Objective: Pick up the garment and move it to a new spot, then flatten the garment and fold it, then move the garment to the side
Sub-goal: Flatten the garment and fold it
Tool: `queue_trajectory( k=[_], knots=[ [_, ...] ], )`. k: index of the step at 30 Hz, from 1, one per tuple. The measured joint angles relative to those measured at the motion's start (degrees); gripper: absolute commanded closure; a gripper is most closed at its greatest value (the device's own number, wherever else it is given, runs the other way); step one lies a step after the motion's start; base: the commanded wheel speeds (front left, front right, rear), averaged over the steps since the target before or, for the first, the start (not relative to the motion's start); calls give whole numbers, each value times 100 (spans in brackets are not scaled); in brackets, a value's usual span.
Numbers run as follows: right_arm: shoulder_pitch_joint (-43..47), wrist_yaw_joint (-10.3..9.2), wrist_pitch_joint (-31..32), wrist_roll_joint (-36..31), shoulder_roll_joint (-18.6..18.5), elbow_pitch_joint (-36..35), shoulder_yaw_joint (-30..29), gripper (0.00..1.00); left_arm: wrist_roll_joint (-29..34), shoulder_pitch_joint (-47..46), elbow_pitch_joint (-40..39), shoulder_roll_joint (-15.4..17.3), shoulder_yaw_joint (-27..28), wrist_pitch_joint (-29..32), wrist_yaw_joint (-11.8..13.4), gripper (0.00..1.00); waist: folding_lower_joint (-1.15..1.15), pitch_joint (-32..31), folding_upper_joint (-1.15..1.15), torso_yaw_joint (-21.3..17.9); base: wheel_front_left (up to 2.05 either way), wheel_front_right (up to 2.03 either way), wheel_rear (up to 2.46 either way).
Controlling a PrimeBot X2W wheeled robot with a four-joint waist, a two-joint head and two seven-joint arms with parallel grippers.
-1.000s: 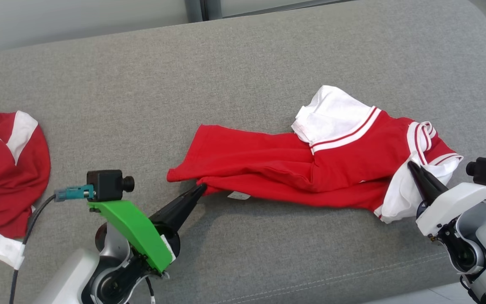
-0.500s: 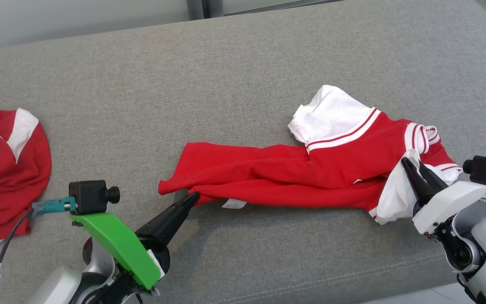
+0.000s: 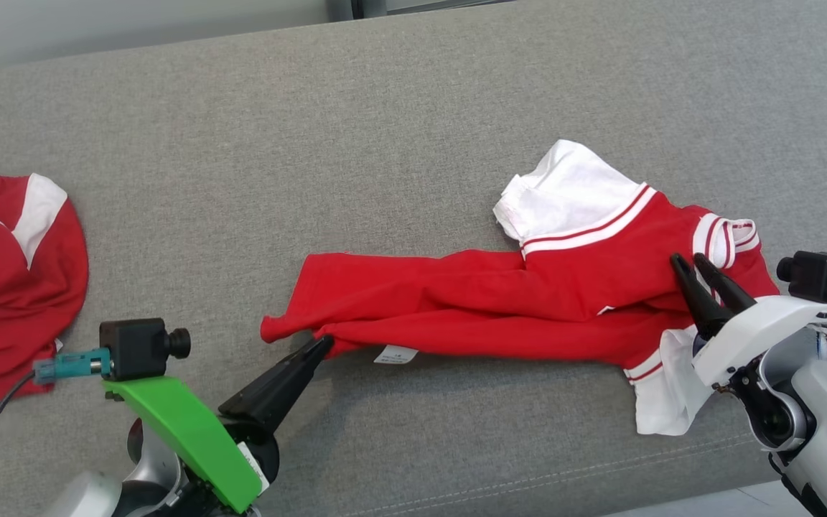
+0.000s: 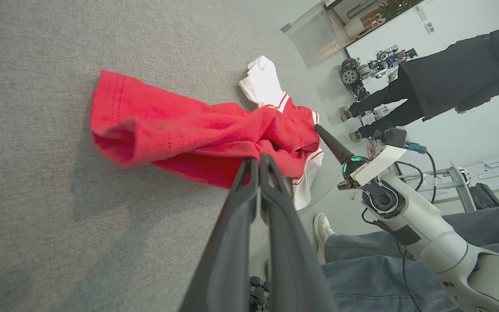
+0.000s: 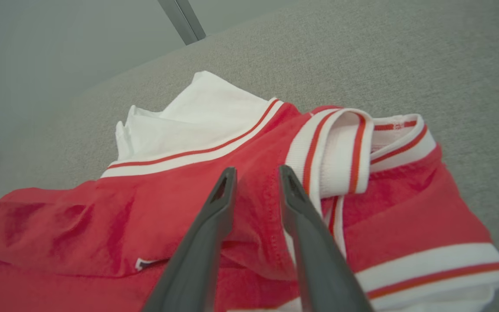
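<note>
Right fingers newly apart over garment

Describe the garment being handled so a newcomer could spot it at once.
Look at the grey cushion: the garment lies stretched out toward its right side, the left gripper pinching its red hem. Unlike the bunched red cloth at the cushion's left edge, it shows white sleeves and a red-striped white collar.

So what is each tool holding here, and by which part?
The left tool is shut on the red garment, pinching its bottom hem edge. The right tool stands open over the garment's other end, holding nothing.
</note>
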Motion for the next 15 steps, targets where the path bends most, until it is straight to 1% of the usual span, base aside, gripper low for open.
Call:
queue_trajectory(
  k=[2,3,4,5,10,12,15],
  knots=[
    [0,23,-24,-71,-19,-9,20,20,-1,52,-69,22,64,-2,18,100,0,2,0,5,0,0,0],
    [0,46,-47,-114,-35,-24,43,8,-1,69,-98,34,92,-4,41,100,0,2,0,5,0,0,0],
    [0,49,-67,-147,-56,-64,68,8,-1,91,-132,49,121,-7,47,100,0,6,0,4,0,0,0],
    [1,51,-93,-192,-78,-115,83,0,-1,108,-164,68,142,-5,48,100,0,15,0,0,0,0,0],
    [18,37,-300,-428,-199,-420,105,0,-1,168,-257,111,227,-41,56,100,0,28,0,-17,0,0,0],
    [90,-19,-315,-519,-253,-557,159,0,-2,253,-299,114,264,-63,58,100,0,41,0,-31,0,0,0],
    [476,-44,-296,-527,-244,-679,333,0,-14,305,-337,114,296,-116,104,100,0,49,0,-54,0,0,0]
  ],
)
